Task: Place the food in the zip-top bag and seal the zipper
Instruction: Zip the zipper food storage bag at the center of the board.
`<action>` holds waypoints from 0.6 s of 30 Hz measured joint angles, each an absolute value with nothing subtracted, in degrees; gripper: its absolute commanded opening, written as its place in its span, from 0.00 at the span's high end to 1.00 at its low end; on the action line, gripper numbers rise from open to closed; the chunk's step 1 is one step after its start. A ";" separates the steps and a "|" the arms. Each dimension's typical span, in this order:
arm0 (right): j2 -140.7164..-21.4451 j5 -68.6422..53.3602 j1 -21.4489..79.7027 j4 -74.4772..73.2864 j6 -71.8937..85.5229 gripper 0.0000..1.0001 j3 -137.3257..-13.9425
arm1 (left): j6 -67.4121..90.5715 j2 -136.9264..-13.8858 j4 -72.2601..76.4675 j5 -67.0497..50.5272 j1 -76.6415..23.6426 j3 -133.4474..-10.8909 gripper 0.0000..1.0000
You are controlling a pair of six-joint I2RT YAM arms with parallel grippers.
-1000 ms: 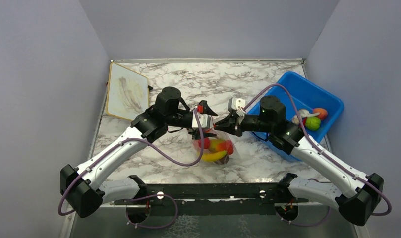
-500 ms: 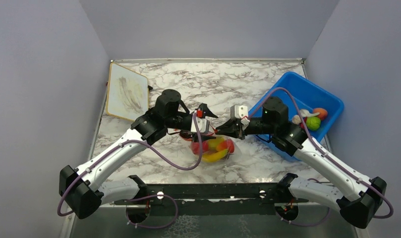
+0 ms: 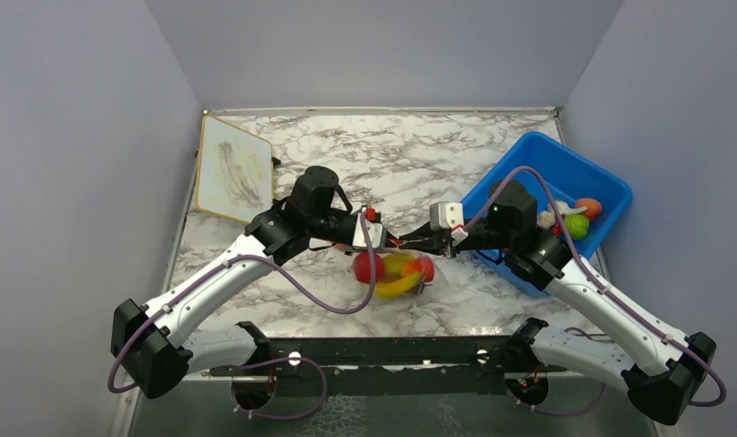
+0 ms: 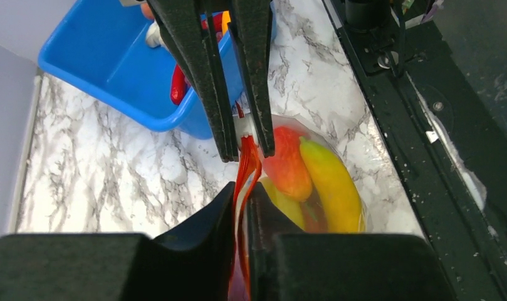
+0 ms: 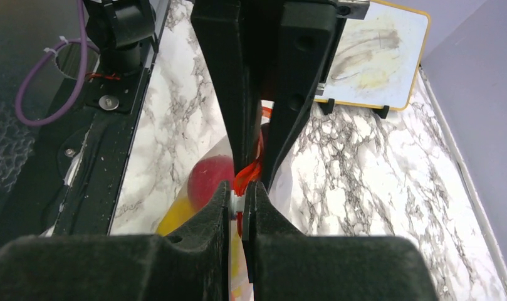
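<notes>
Zip-top bag (image 3: pixel 394 273) of clear, crinkly plastic is seen low over the marble-patterned table (image 3: pixel 392 155), between the two arms and near the blue plastic bin (image 3: pixel 565 168). Whether it rests on the table cannot be told. Toy food is contained in it: a yellow banana (image 3: pixel 396 288) and a red round fruit (image 3: pixel 364 267) are made out through the plastic. The thin orange-red zipper (image 4: pixel 245 164) along the bag's mouth is held upward between the grippers. It is pinched by the left gripper (image 4: pixel 241 202), whose fingers are pressed together on the strip, and clamped just beside that by the right gripper (image 5: pixel 238 202), whose jaws are closed on it. A green round toy (image 3: pixel 576 225) is seen in the bin.
</notes>
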State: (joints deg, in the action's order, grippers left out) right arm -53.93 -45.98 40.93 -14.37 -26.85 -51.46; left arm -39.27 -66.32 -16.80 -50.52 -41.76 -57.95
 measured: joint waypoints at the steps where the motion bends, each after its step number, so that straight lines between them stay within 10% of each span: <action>1: -53.89 -45.82 40.93 -14.37 -26.76 0.85 -51.44 | -39.31 -66.30 -16.97 -50.50 -41.76 -57.95 0.99; 6: -51.33 -43.03 40.93 -12.03 -23.83 0.43 -48.84 | -39.27 -66.24 -17.85 -50.11 -41.76 -57.95 1.00; 18: -41.76 -37.65 40.93 -0.34 -13.45 0.44 -36.84 | -39.59 -63.53 -18.50 -50.70 -41.76 -57.56 1.00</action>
State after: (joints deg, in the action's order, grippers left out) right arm -41.76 -37.65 40.93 -0.34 -13.45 -36.84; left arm -39.59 -63.53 -18.50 -50.70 -41.76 -57.56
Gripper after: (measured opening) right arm 0.573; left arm 0.019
